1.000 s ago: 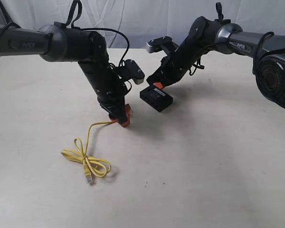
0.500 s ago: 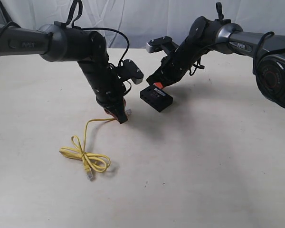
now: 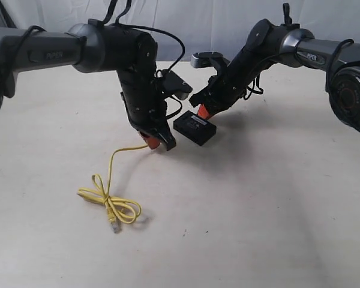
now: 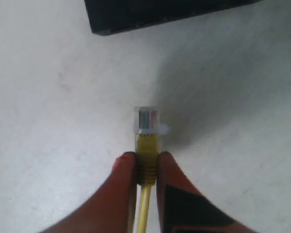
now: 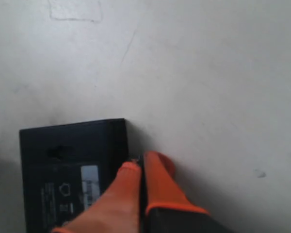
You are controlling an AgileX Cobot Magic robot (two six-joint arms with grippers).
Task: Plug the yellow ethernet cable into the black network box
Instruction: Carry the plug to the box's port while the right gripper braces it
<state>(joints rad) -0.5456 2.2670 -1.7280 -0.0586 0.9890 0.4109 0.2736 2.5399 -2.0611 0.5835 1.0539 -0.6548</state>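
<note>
The yellow ethernet cable [image 3: 111,203] lies in a bow-like loop on the table, and one strand rises to my left gripper [image 3: 159,139]. That gripper [image 4: 146,161] is shut on the yellow boot just behind the clear plug [image 4: 146,120]. The plug points at the black network box [image 4: 160,12] with a gap of bare table between them. The black network box [image 3: 195,129] sits right of the left gripper, white label up. My right gripper [image 3: 201,113] is pinched on the box's far edge. In the right wrist view its orange fingers [image 5: 157,177] close at the edge of the box [image 5: 63,165].
The cable's free plug [image 3: 113,228] rests on the table near the front of the loop. A white curtain [image 3: 186,24] hangs behind the table's far edge.
My left gripper has carried the plug end slightly up, drawing the cable strand with it. The box has shifted slightly.
</note>
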